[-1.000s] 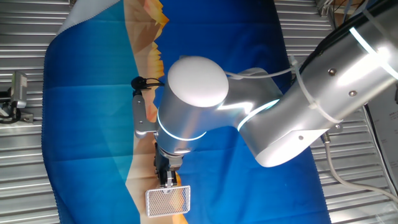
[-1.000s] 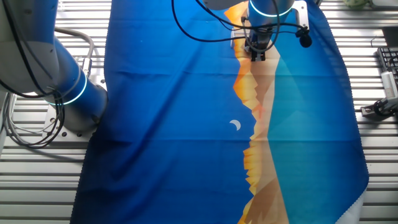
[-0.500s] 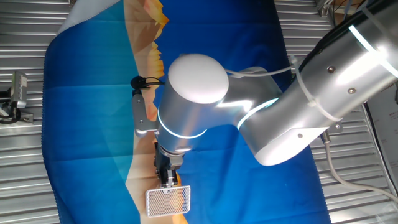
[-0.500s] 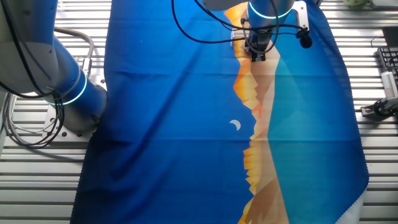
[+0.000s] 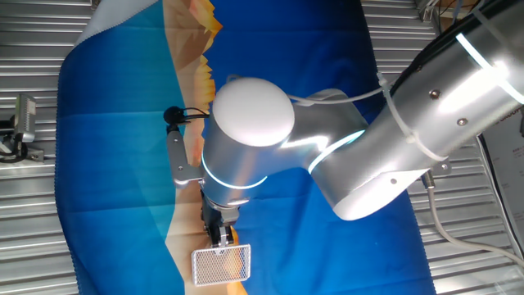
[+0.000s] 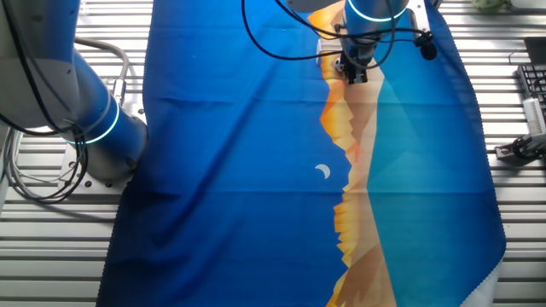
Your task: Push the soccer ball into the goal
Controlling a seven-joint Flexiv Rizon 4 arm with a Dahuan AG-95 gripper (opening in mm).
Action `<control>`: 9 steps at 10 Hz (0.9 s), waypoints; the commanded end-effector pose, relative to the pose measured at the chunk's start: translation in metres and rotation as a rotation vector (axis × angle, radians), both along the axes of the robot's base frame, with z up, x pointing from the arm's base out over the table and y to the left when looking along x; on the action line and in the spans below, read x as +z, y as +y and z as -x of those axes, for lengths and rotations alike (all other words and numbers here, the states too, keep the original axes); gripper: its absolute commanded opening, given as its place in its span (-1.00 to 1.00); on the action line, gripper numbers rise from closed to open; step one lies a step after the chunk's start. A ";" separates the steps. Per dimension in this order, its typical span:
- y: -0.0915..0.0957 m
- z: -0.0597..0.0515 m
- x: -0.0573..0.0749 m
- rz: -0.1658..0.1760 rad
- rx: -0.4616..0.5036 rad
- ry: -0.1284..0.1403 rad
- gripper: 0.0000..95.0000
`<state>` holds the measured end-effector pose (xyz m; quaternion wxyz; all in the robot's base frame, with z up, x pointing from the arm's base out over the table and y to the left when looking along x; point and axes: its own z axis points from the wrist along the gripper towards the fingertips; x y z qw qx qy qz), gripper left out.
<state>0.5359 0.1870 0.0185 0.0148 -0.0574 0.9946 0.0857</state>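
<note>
One fixed view: slatted metal table [image 5: 29,213] at 9 o'clock with a small grey fixture [image 5: 24,119] on it, blue cloth [image 5: 106,164] with an orange mountain print draped across the middle. Arm [image 5: 393,123] comes in from 2 o'clock, its white-capped wrist joint [image 5: 250,115] dead centre, pointing down. Gripper [image 5: 219,233] pokes out below the wrist at 6 o'clock, fingers [image 5: 221,236] low and just beside the goal [image 5: 221,264], whose mesh front sits at the bottom edge on the cloth. Ball not visible in this view. Cannot tell whether the fingers are apart or together. Other fixed view: robot base [image 6: 72,102] at 9 o'clock, cloth [image 6: 239,196] filling the middle, white crescent print [image 6: 322,172] near centre, gripper [image 6: 353,72] at 12 o'clock just above the cloth, black cable [image 6: 273,43] looping to it. Goal and ball partly seen here, beside the gripper.
</note>
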 end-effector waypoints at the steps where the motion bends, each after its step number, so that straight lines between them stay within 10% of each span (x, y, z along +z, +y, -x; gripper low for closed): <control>1: 0.000 0.000 0.000 -0.005 0.016 0.000 -1.00; 9: 0.000 0.000 0.000 0.013 -0.088 -0.011 -1.00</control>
